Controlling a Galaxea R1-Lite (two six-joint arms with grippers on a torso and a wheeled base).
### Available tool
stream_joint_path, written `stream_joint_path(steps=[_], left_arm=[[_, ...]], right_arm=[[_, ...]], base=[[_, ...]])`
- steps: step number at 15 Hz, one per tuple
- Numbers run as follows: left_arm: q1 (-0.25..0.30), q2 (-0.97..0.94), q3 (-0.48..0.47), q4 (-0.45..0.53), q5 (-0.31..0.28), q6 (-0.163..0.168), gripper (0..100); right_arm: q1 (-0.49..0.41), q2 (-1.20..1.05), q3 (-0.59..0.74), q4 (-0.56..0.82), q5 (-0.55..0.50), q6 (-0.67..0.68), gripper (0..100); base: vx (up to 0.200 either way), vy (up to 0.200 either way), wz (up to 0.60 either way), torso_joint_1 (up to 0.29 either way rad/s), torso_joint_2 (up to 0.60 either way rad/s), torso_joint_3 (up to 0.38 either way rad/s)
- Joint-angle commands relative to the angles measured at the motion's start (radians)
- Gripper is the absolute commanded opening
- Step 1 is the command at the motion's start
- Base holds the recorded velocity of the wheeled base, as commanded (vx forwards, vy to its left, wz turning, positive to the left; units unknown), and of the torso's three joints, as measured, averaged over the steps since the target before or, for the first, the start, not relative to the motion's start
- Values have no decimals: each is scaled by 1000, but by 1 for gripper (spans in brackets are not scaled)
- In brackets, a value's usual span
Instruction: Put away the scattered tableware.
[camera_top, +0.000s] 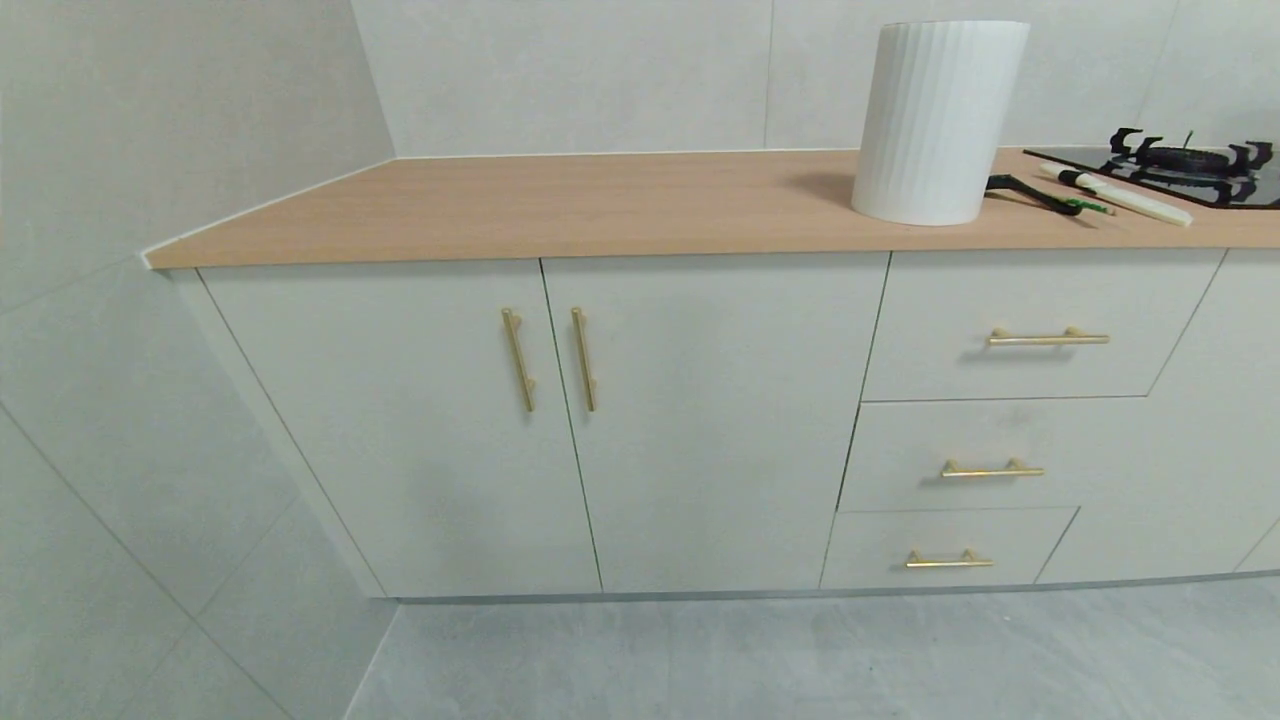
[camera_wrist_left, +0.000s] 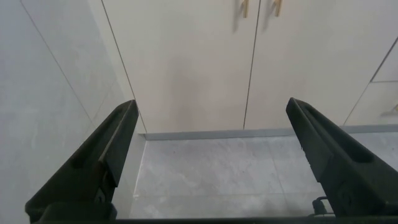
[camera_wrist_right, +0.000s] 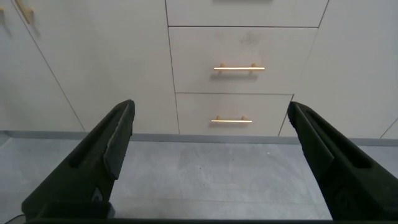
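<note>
A tall white ribbed holder (camera_top: 938, 120) stands on the wooden countertop (camera_top: 560, 205) toward the right. Beside it lie a black-handled utensil (camera_top: 1035, 192) and a long cream utensil (camera_top: 1120, 195), close to the stove. My left gripper (camera_wrist_left: 211, 124) hangs low over the grey floor, facing the double cupboard doors (camera_wrist_left: 186, 62), fingers wide apart and nothing between them. My right gripper (camera_wrist_right: 211, 121) is also open and empty, low before the lower drawers (camera_wrist_right: 239, 59).
A black gas stove (camera_top: 1190, 165) sits at the counter's far right. Below the counter are two cupboard doors with gold handles (camera_top: 550, 358) and three drawers (camera_top: 1045, 338). A tiled wall (camera_top: 150, 300) closes the left side. Grey floor (camera_top: 800, 660) lies open ahead.
</note>
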Motion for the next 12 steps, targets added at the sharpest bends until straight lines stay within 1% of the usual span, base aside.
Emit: stream_joint_path(steps=[1,2,4,12], left_arm=[[1,2,0,0,1,0,100],[1,2,0,0,1,0,100],[1,2,0,-2,-1,-12,100],[1,2,0,-2,-1,-12,100]], right_arm=[[2,3,0,0,0,3,100],[2,3,0,0,0,6,100],[2,3,0,0,0,7,100],[2,3,0,0,0,7,100]], base=[[0,-200,0,2,7,-7],[0,-200,0,2,2,2],[0,-200,0,7,0,-2],[0,-200,0,3,2,1]])
